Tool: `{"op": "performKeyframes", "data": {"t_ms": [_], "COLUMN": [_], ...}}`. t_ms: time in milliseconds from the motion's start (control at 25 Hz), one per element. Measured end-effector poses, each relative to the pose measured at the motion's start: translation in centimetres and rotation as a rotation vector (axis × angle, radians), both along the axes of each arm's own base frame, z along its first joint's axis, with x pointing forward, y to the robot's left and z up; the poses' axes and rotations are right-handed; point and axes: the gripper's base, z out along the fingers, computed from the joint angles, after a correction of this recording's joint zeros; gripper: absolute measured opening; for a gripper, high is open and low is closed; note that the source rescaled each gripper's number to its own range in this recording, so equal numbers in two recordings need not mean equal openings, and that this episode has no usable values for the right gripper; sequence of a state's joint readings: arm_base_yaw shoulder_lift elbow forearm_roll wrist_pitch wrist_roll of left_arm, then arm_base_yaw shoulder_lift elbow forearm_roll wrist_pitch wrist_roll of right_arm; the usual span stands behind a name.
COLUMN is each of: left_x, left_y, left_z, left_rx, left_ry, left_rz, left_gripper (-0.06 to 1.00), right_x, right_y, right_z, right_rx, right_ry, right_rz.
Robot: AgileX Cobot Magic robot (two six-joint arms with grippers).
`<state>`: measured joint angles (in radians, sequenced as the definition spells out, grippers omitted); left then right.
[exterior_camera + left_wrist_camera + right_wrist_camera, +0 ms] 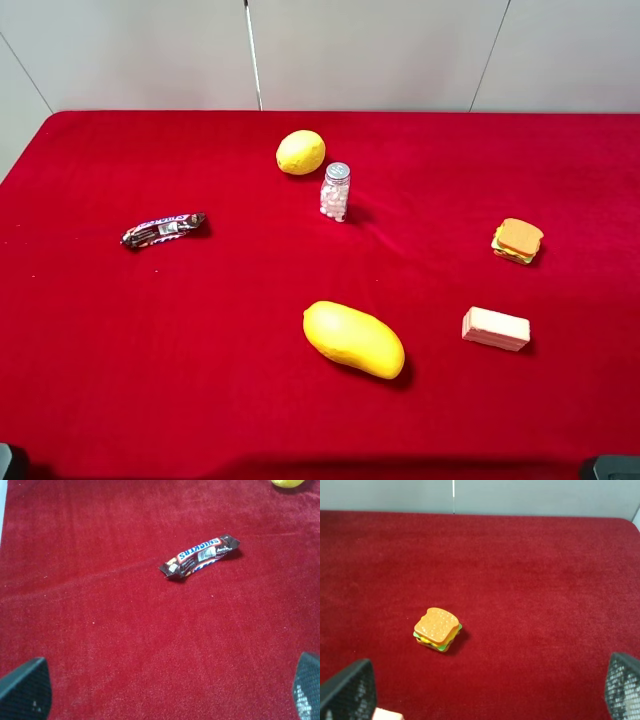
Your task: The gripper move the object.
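Observation:
The lemon point(300, 152) is small, round and yellow and lies at the back middle of the red table, just left of a small pill bottle point(335, 191). Its lower edge also shows in the left wrist view point(287, 482). My left gripper point(166, 689) is open and empty, high over the near left of the table, far from the lemon. My right gripper point(485, 687) is open and empty over the near right. In the exterior high view only dark bits of the arms show at the bottom corners.
A Snickers bar point(163, 229) lies at the left, also in the left wrist view point(200, 556). A large mango point(353, 339) lies front middle. A toy sandwich point(517, 241) point(438, 629) and a pink wafer block point(495, 328) lie at the right.

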<state>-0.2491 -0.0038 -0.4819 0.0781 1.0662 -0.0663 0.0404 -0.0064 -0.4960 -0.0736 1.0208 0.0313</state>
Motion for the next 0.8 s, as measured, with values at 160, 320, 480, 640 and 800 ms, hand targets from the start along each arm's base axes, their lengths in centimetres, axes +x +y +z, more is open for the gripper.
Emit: {"op": "performKeyframes", "data": {"t_ms": [160, 320, 480, 640, 800], "left_x": [0.00, 0.00, 0.00, 0.00, 0.00], "left_y": [0.00, 0.00, 0.00, 0.00, 0.00], "left_z": [0.00, 0.00, 0.00, 0.00, 0.00], "left_rx": [0.000, 0.000, 0.000, 0.000, 0.000], "left_ry": [0.000, 0.000, 0.000, 0.000, 0.000], "left_rz": [0.000, 0.000, 0.000, 0.000, 0.000], "left_gripper": [0.94, 0.94, 0.94, 0.94, 0.94], "right_x": [0.00, 0.00, 0.00, 0.00, 0.00], "right_y": [0.00, 0.00, 0.00, 0.00, 0.00], "right_z": [0.00, 0.00, 0.00, 0.00, 0.00], "right_rx": [0.000, 0.000, 0.000, 0.000, 0.000], "right_ry": [0.000, 0.000, 0.000, 0.000, 0.000], "right_rz": [0.000, 0.000, 0.000, 0.000, 0.000]}}
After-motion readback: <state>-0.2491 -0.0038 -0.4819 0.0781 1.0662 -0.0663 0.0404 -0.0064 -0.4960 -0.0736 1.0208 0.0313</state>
